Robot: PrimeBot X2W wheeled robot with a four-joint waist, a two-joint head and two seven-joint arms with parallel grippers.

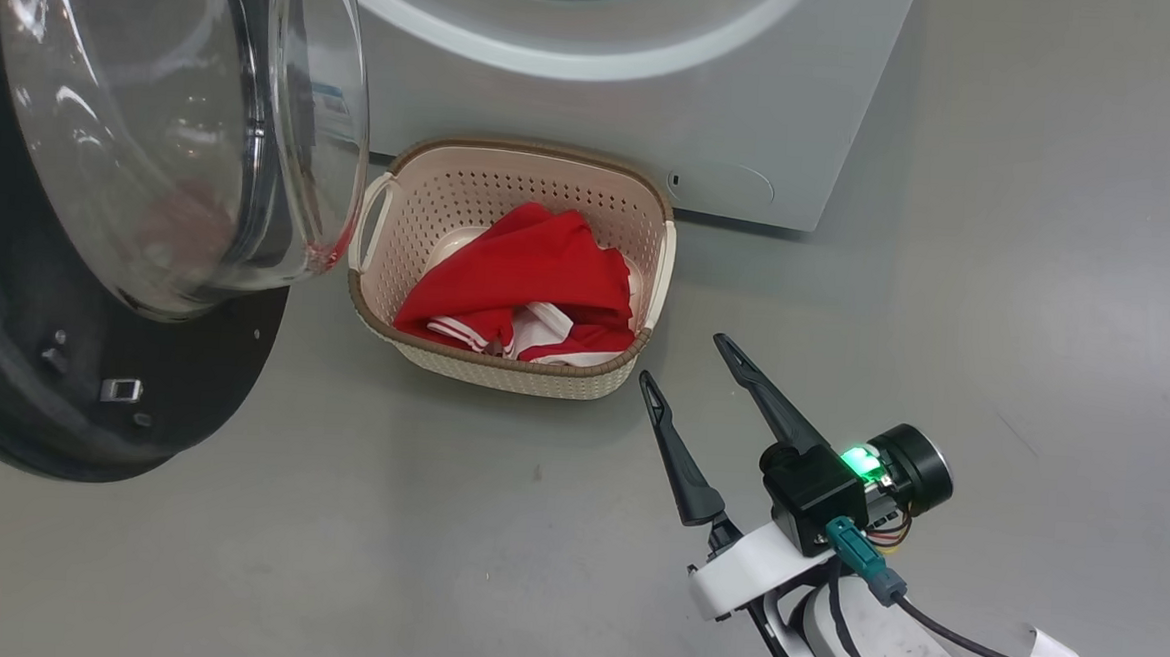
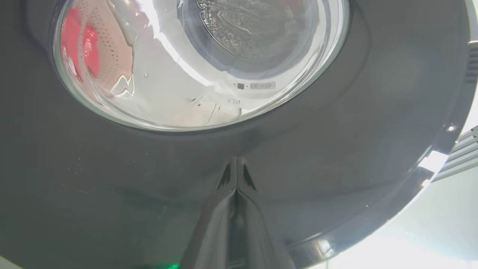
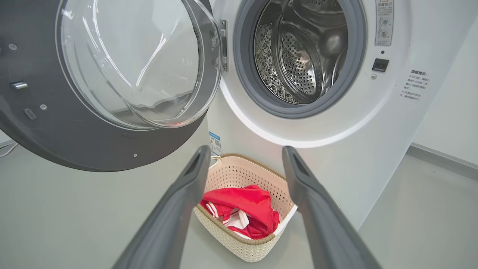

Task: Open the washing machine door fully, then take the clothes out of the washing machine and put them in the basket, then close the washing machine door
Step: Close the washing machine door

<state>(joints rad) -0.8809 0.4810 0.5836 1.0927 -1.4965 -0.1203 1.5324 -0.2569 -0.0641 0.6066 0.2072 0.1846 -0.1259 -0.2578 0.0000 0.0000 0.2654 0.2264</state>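
The washing machine door [image 1: 90,413] stands swung open at the left, its glass bowl [image 1: 155,126] bulging toward the basket. The cream basket [image 1: 502,374] sits on the floor against the white washing machine [image 1: 608,89], and the red clothes [image 1: 538,276] with white trim lie inside it. My right gripper [image 1: 684,359] hangs open just right of the basket's front corner, holding nothing. In the right wrist view the steel drum [image 3: 298,56] shows no fabric above the basket [image 3: 242,250] and clothes [image 3: 250,205]. My left gripper [image 2: 236,164] is shut, tips at the door's black outer rim [image 2: 112,179].
Grey floor [image 1: 998,290] spreads to the right of the basket and in front of it. The open door overhangs the floor at the left. A wall and baseboard [image 3: 440,157] run to the right of the machine. A black cable with a white tag [image 1: 1054,655] trails behind my right arm.
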